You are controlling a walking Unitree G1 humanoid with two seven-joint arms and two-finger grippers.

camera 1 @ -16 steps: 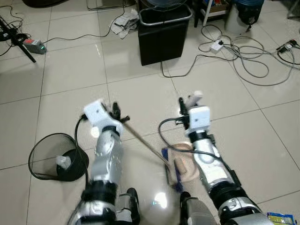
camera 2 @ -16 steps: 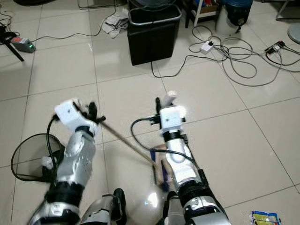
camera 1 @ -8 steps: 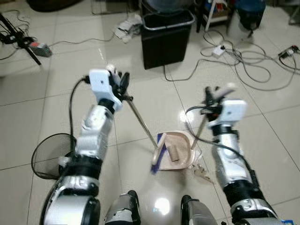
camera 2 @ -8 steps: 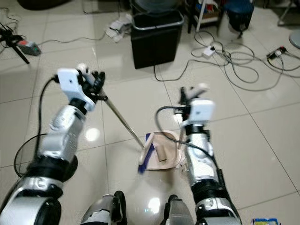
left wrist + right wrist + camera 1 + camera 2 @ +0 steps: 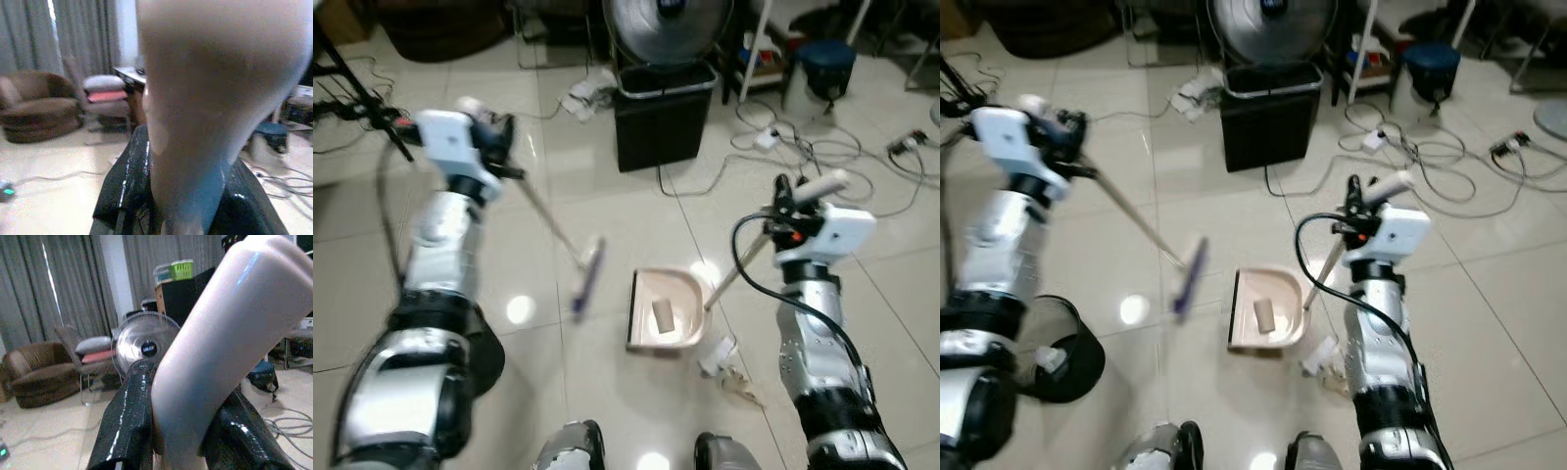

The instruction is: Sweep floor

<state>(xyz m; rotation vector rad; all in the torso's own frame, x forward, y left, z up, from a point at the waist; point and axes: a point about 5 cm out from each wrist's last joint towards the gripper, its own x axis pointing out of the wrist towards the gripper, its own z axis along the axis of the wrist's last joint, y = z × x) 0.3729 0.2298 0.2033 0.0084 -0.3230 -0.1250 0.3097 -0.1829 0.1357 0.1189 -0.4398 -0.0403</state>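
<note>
Open tiles around dustpan (image 5: 664, 310), black bin (image 5: 664, 116) and cables (image 5: 822, 157) ahead, mesh basket (image 5: 1062, 354) left

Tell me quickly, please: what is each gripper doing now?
Left gripper: shut on the broom handle, broom raised off the floor.
Right gripper: shut on the dustpan handle.

The broom (image 5: 548, 230) has a thin metal shaft and a blue-purple brush head (image 5: 587, 279) (blurred). It slants down from the upper left, with the head raised just left of the dustpan and apart from it. The dustpan (image 5: 664, 311) is pale beige with a rounded far edge. It is held just off the tiled floor (image 5: 607, 186), holding one small tan piece (image 5: 663, 313). Its long handle (image 5: 736, 266) rises to the right, ending in a pale grip (image 5: 220, 347).
</note>
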